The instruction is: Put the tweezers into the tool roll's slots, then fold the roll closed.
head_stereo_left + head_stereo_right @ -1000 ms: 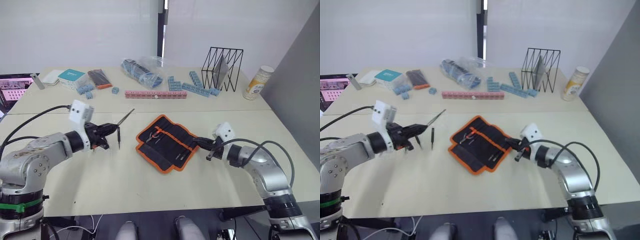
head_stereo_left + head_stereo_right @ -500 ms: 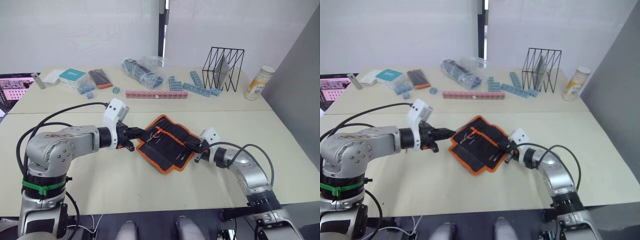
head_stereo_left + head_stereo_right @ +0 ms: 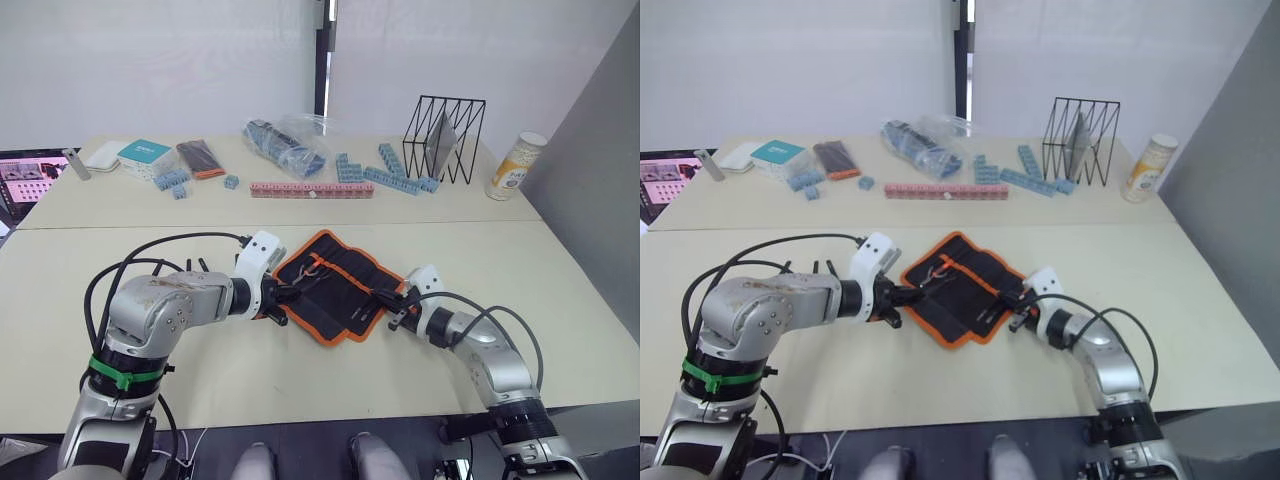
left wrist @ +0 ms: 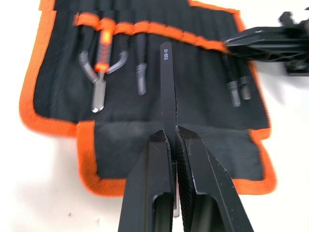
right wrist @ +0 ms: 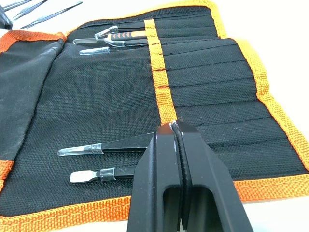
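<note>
While the right gripper (image 5: 179,126) pinches the tool roll's (image 4: 203,104) orange strip (image 5: 157,72), the left gripper (image 4: 175,137), clamped on tweezers (image 4: 167,82), must feed their tip into a free slot (image 4: 164,30).

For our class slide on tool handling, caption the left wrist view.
Left gripper holds a black tweezer over the open tool roll, aimed at its slots.

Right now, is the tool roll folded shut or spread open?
Spread open. The tool roll lies flat on the table, its slots and orange strip exposed, several tools already tucked in, while the left gripper holds a tweezers over it.
</note>
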Controlling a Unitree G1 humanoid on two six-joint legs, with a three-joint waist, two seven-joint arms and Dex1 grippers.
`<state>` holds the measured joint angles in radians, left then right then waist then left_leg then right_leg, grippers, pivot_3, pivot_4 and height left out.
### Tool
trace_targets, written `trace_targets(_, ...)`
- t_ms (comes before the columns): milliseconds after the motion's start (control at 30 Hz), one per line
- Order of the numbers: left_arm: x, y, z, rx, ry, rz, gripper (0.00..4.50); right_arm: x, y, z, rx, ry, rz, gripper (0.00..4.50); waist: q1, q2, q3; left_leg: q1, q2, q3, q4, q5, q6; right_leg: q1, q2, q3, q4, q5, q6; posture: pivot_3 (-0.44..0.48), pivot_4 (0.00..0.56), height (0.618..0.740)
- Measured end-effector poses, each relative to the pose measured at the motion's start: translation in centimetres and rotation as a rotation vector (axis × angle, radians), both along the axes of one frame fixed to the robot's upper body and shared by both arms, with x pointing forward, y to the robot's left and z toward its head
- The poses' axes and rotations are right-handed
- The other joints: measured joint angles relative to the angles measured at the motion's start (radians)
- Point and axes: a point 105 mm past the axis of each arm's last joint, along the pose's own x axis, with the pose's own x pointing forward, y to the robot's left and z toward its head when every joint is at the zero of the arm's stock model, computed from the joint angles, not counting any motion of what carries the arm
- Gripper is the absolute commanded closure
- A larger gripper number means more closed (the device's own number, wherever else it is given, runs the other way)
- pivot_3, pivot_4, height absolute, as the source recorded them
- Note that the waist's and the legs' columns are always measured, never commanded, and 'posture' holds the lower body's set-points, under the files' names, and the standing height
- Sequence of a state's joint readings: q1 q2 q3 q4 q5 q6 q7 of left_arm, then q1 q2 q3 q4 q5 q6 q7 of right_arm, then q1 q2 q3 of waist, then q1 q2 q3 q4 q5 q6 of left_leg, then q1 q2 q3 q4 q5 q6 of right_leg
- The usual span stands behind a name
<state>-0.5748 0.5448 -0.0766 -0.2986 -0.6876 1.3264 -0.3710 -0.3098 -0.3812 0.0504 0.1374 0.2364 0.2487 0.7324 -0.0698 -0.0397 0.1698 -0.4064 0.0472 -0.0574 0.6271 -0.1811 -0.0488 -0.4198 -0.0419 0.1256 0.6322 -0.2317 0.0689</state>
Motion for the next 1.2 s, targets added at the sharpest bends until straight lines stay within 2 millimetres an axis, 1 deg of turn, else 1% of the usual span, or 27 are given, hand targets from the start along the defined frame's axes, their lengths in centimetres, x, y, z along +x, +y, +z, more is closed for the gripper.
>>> trace_targets(300, 1.1, -0.9, -0.9, -0.012, -0.004, 0.025, 4.50, -0.2, 0.1, 0.0, -0.003, 0.001, -0.001, 4.48, 0.000, 0.000, 0.000, 0.000, 0.000, 0.000, 0.001, 0.000, 0.000, 0.000, 0.000, 0.000, 0.000, 0.000, 0.000, 0.000, 0.150, 0.737)
trace_targets(467, 2.3, -2.0, -1.1, 0.023, -0.026, 0.029, 4.50, -0.5, 0.5, -0.1, -0.015, 0.005, 0.012, 4.48, 0.001, 0.000, 0.000, 0.000, 0.000, 0.000, 0.001, 0.000, 0.000, 0.001, 0.000, 0.000, 0.000, 0.000, 0.001, 0.000, 0.150, 0.737)
trace_targets(600, 3.0, -3.4, -1.2, 0.014, -0.035, 0.016, 4.50, -0.8, 0.9, -0.1, -0.014, 0.004, 0.025, 4.48, 0.000, 0.000, 0.000, 0.000, 0.000, 0.000, 0.001, 0.000, 0.000, 0.001, 0.000, 0.000, 0.000, 0.000, 0.001, 0.000, 0.150, 0.737)
trace_targets(767, 3.4, -3.9, -1.4, 0.024, -0.046, 0.007, 4.50, -1.1, 1.1, -0.2, -0.015, 0.003, 0.029, 4.48, 0.001, 0.000, 0.000, 0.000, 0.000, 0.000, 0.001, 0.000, 0.000, 0.001, 0.000, 0.000, 0.000, 0.000, 0.001, 0.000, 0.150, 0.737)
trace_targets(967, 3.9, -4.3, -2.1, 0.072, -0.094, -0.034, 4.50, -0.9, 1.3, -0.3, -0.027, 0.001, 0.024, 4.48, 0.001, 0.000, 0.000, 0.001, -0.001, 0.000, 0.001, 0.000, 0.000, 0.002, 0.000, 0.001, 0.000, 0.001, 0.001, 0.000, 0.150, 0.737)
trace_targets(1100, 4.7, -5.1, -2.6, 0.134, -0.207, -0.082, 4.50, -0.5, 1.4, -0.3, -0.017, 0.001, 0.005, 4.48, 0.001, 0.000, 0.000, 0.002, -0.001, 0.000, 0.002, 0.001, 0.000, 0.004, 0.000, 0.001, -0.001, 0.001, 0.001, 0.000, 0.150, 0.737)
trace_targets(1200, 5.3, -5.8, -2.9, 0.133, -0.267, -0.103, 4.50, -0.5, 1.5, -0.4, -0.015, 0.003, 0.003, 4.48, 0.003, 0.000, 0.000, 0.002, -0.001, 0.000, 0.003, 0.001, 0.000, 0.004, 0.000, 0.001, -0.001, 0.001, 0.002, 0.000, 0.150, 0.737)
